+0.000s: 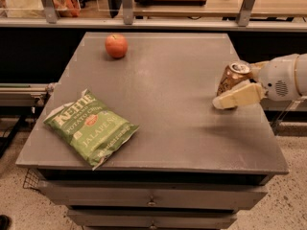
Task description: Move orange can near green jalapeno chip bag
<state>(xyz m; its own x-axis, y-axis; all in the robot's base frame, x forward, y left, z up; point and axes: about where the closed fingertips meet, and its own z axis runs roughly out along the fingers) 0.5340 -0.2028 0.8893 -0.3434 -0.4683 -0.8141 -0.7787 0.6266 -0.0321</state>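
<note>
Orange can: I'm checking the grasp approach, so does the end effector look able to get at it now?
Probably yes. The end effector is right beside the orange can at the right side of the table, with nothing between them; the apple and chip bag lie far off.

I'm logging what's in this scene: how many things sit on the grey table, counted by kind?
Drink cans: 1, the orange can, with the end effector at it near the right edge of the table.
Chip bags: 1, the green jalapeno chip bag.
Fruit: 1, the apple.
Total: 3.
</note>
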